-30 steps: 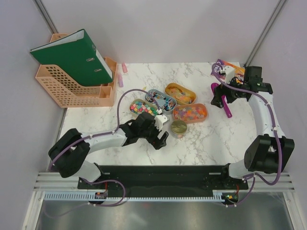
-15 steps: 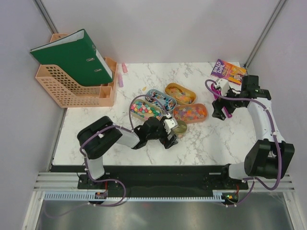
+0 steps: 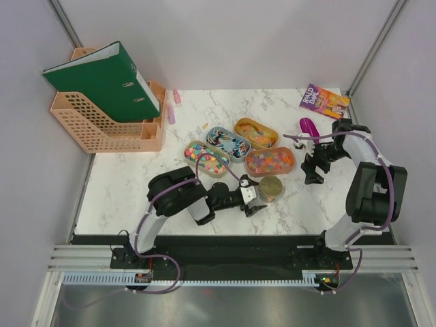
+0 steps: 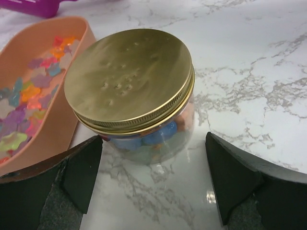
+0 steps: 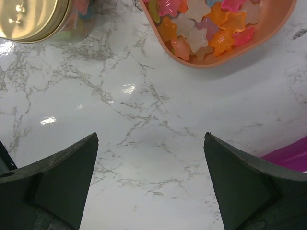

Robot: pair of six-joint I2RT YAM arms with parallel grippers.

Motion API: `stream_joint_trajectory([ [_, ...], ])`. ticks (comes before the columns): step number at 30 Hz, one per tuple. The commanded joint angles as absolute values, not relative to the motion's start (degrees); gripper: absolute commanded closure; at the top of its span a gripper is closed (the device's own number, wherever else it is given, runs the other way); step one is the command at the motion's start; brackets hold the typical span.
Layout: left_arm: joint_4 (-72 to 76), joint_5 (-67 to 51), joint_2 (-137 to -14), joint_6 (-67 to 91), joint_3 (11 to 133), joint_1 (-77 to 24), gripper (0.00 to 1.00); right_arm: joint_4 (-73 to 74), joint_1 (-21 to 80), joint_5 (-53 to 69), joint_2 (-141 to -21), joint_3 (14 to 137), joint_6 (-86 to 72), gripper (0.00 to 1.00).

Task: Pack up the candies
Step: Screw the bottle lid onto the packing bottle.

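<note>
My left gripper (image 4: pixel 153 191) is spread wide and holds nothing. A clear jar (image 4: pixel 160 139) stands upright just ahead of the gap between its fingers, and neither finger touches it. The gold lid (image 4: pixel 127 81) is on, and candies (image 4: pixel 144 138) show through the glass. Ahead and to the left of that gripper in its wrist view, just beside the jar, is an oval tan tray (image 4: pixel 72 110) of star candies (image 4: pixel 29 103).

My right gripper (image 5: pixel 149 158) is open too and empty, hanging over the bare marble table (image 5: pixel 153 110). The same tray's end is ahead of it, and a purple scoop (image 5: pixel 292 149) lies at its right.
</note>
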State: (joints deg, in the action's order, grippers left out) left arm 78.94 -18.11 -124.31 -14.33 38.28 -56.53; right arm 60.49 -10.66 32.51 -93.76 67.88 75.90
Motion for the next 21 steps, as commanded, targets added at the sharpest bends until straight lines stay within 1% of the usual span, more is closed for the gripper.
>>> stream_joint_trajectory([
  [1, 70.1, -16.7, -131.7, -21.5, 38.7, -57.9, 0.05, 62.5, -10.7, 33.4, -97.3, 73.2, 82.8, 0.02],
  [5, 68.8, -18.4, -133.2, -19.4, 42.1, -58.2, 0.05, 62.6, -10.8, 32.3, -98.5, 75.0, 83.3, 0.02],
  [10, 68.1, -20.5, -134.3, -18.9, 44.5, -58.2, 0.05, 63.7, -10.7, 31.4, -97.1, 74.0, 85.4, 0.02],
  [13, 67.8, -22.5, -134.6, -19.7, 44.8, -58.2, 0.09, 65.6, -10.6, 30.7, -96.2, 73.0, 87.3, 0.02],
  [14, 66.6, -23.0, -134.6, -19.9, 45.0, -58.2, 0.15, 66.8, -10.5, 30.6, -96.0, 72.9, 89.4, 0.02],
  [15, 65.7, -24.1, -134.6, -20.0, 45.3, -58.2, 0.18, 68.2, -9.9, 30.9, -95.5, 72.7, 90.3, 0.02],
  [16, 64.7, -24.7, -134.3, -20.2, 45.5, -58.2, 0.25, 72.2, -9.7, 31.5, -95.1, 72.6, 91.7, 0.02],
  [18, 61.3, -27.1, -133.8, -20.8, 46.2, -58.2, 0.31, 76.9, -8.1, 32.3, -93.8, 71.6, 97.6, 0.02],
  [19, 60.4, -27.9, -133.7, -20.7, 46.6, -58.2, 0.39, 80.0, -7.2, 31.8, -93.3, 70.9, 99.5, 0.02],
  [21, 57.3, -29.6, -133.5, -20.2, 47.9, -58.2, 0.45, 82.0, -4.7, 31.2, -91.4, 68.5, 103.2, 0.02],
])
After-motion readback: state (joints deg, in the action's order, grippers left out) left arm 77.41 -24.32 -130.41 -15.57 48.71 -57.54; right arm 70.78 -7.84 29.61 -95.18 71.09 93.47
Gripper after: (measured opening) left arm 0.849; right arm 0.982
